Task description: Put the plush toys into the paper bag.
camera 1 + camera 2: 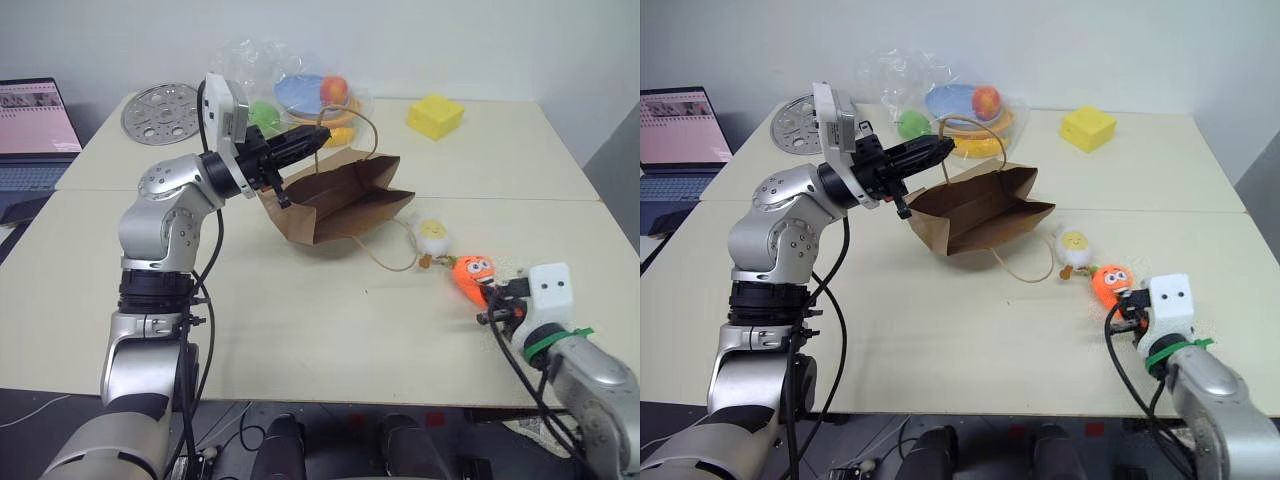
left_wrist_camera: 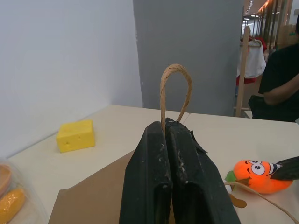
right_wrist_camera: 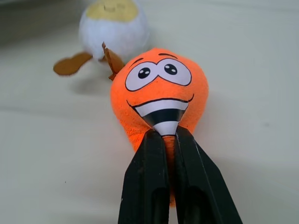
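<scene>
Tabletop (image 1: 300, 330); carrot (image 1: 473, 272) near edge

Pale cream tables (image 1: 300, 330) stand pushed together before a plain white wall (image 1: 450, 40). A grey partition (image 2: 187, 51) stands farther back, with a lit corridor (image 2: 271, 18) beside it.

Two cream tables (image 1: 300, 330) pushed together, stuff scattered on top

Near side: egg toy (image 1: 434, 236) and carrot (image 1: 473, 276) just beside it. Brown bag (image 1: 345, 205) rests near the seam. Far side has a yellow block (image 1: 435, 115), a holed metal disc (image 1: 160, 113) and a crinkly plastic bag (image 1: 270, 75) of toy fruit.
</scene>
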